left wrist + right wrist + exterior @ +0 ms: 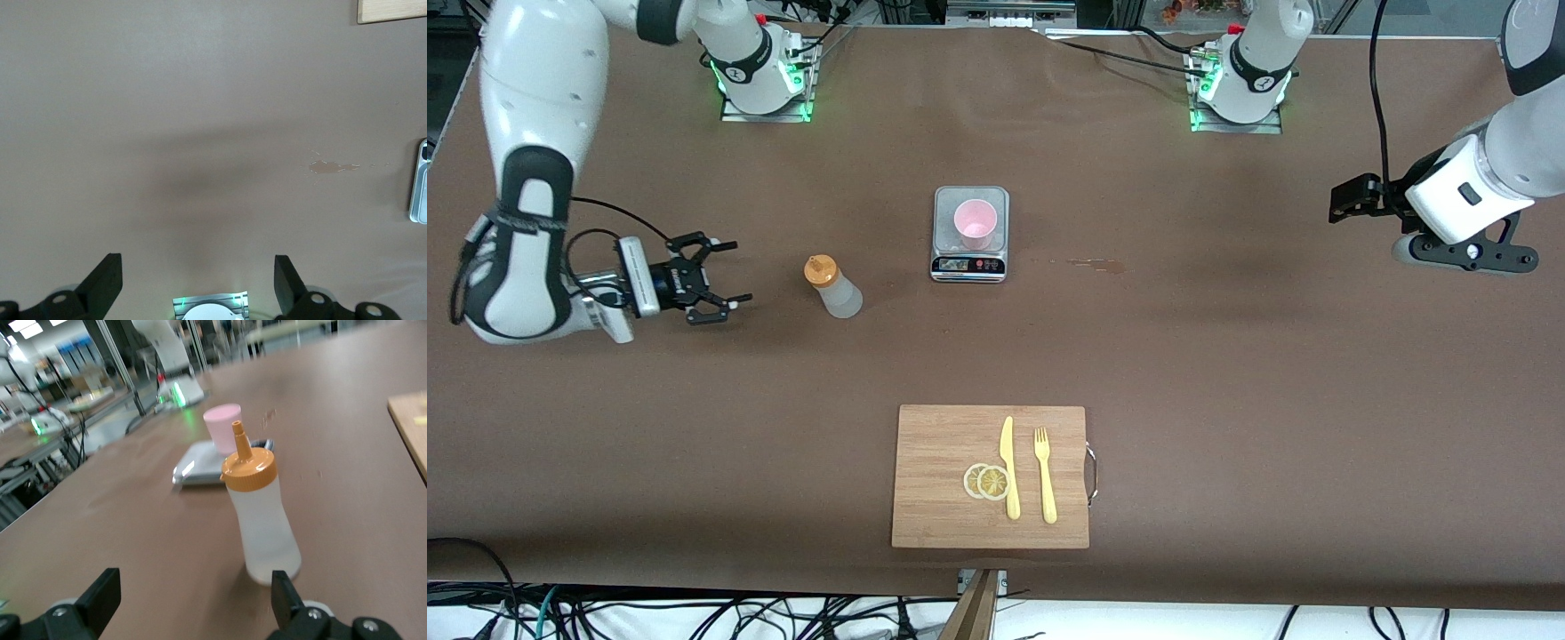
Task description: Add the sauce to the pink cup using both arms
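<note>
A: Where do things stand around the scale (970, 233)?

B: The pink cup (975, 223) sits upright on the scale. The sauce bottle (833, 286), orange cap on, stands on the tabletop (1227, 373) beside the scale, toward the right arm's end. Whether there is sauce in the cup, I cannot tell.

A: And the claws?

B: The right claw (720, 277) is turned sideways, low and near the bottle, fingers spread wide with nothing between them. The left claw (199, 283), also spread wide and holding nothing, hangs over bare tabletop well away from the scale, at the left arm's end; that arm waits.

A: This could be before a pour or after the bottle was set back?

B: Either fits. If a grasp is meant, I'd centre the fingers on the bottle's clear body below the cap, closing gently since it looks soft.
</note>
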Controlling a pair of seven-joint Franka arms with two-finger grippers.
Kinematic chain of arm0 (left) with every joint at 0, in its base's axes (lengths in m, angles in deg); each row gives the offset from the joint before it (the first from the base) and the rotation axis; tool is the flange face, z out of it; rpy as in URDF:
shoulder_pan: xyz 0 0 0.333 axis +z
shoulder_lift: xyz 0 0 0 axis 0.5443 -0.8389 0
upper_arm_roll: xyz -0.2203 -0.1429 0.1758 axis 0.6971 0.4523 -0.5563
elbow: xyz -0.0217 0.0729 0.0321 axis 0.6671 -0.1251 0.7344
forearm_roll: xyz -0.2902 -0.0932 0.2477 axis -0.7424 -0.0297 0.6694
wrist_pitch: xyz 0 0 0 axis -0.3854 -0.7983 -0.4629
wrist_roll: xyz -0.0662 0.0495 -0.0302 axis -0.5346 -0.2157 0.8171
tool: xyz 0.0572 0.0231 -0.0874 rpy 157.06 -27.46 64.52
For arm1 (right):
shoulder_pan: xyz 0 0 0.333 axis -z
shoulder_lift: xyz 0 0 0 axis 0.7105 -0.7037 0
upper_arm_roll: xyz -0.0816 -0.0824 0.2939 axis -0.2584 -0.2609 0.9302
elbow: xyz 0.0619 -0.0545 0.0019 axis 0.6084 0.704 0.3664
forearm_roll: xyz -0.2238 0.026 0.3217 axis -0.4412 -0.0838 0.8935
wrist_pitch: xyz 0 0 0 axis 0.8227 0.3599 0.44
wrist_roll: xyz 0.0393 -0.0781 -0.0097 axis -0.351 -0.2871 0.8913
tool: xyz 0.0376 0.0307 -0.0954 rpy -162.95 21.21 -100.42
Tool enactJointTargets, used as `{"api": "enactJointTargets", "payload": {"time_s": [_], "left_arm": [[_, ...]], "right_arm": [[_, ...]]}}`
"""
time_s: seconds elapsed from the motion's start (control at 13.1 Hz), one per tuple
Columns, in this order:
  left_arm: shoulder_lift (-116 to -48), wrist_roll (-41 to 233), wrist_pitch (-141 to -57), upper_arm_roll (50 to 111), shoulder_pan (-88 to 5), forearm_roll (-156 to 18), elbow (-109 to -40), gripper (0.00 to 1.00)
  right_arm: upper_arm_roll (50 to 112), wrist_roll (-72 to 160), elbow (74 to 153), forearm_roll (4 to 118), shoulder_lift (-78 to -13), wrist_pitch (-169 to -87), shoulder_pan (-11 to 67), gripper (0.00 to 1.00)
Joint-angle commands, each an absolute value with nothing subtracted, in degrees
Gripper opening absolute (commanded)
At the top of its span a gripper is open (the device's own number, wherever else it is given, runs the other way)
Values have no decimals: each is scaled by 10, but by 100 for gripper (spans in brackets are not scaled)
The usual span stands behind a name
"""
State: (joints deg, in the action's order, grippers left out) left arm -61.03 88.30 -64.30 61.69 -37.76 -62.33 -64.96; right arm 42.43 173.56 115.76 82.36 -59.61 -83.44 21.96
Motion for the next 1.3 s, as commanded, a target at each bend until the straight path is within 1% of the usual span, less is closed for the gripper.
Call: {"api": "enactJointTargets", "payload": {"time_s": [0.0, 0.31, 0.61, 0.84, 0.92, 1.15, 1.22], "left_arm": [[-617, 887, -638, 620, -375, -619, -635, 100], [-617, 887, -638, 619, -375, -625, -635, 100], [-617, 887, -638, 619, -375, -625, -635, 100], [-617, 887, -638, 619, -375, -625, -635, 100], [-617, 887, -638, 619, -375, -625, -635, 100], [-617, 887, -638, 619, -375, -625, -635, 100], [-617, 887, -638, 619, -375, -625, -635, 100]], "right_arm": [[438, 1588, 1174, 709, -465, -911, 218, 100], [484, 1348, 1176, 563, -333, -970, 219, 100], [546, 1091, 1173, 427, -235, -977, 232, 100], [602, 947, 1149, 353, -201, -971, 247, 100], [614, 904, 1131, 338, -200, -963, 249, 100], [637, 757, 1074, 306, -202, -902, 250, 100], [657, 715, 1058, 285, -201, -898, 250, 100]]}}
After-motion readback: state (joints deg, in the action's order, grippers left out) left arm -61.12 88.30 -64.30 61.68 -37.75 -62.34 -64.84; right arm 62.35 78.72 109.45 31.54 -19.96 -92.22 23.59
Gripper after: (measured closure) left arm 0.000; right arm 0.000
